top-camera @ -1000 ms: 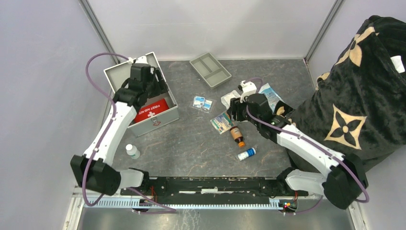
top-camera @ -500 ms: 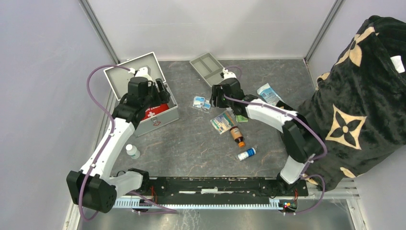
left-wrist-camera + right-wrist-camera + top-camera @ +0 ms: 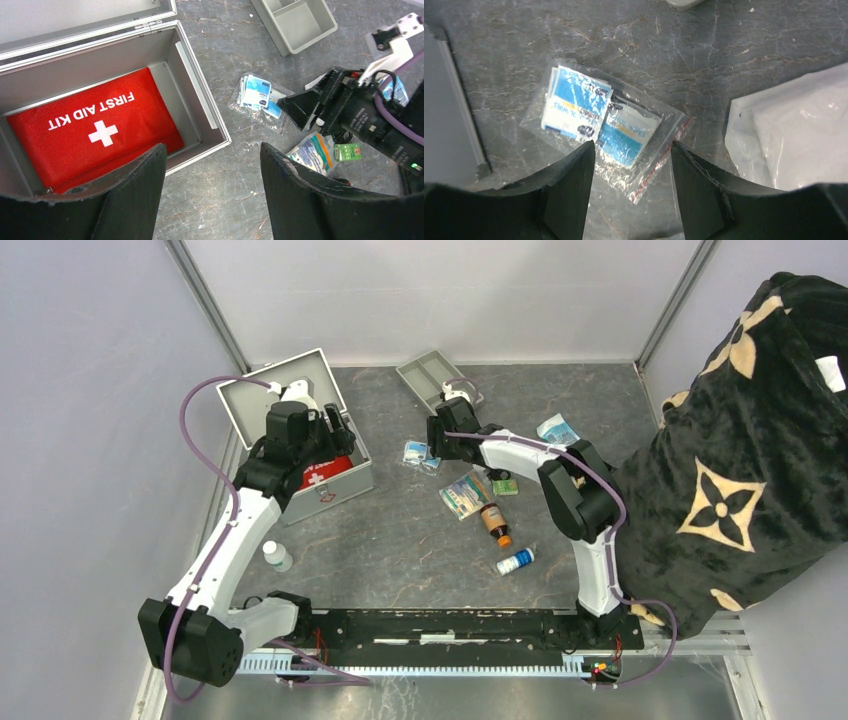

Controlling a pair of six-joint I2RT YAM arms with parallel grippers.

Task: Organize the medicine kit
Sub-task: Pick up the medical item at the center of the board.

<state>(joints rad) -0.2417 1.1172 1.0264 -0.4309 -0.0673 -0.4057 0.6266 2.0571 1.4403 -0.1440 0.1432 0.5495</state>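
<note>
The medicine kit (image 3: pixel 325 492) is a silver metal case at the left with its lid (image 3: pixel 262 392) thrown back. A red first-aid pouch (image 3: pixel 95 130) lies flat inside it. My left gripper (image 3: pixel 212 150) hovers over the case's right front corner (image 3: pixel 222 136), open, with only table between its fingers. My right gripper (image 3: pixel 631 145) is open just above a clear zip bag of blue wipe sachets (image 3: pixel 599 120). That bag (image 3: pixel 422 455) lies right of the case, and one corner of it reaches between the fingers.
A shallow grey divided tray (image 3: pixel 435 380) sits at the back. Near centre lie a teal packet (image 3: pixel 463 494), a green box (image 3: pixel 503 485), a brown bottle (image 3: pixel 494 520) and a blue-white vial (image 3: pixel 516 561). A white bottle (image 3: pixel 277 556) stands front left. A black patterned cloth (image 3: pixel 740 460) fills the right.
My right arm has swung left and back, from above the brown bottle to over the bag of wipes. The left arm shifted slightly at first and has held still since.
</note>
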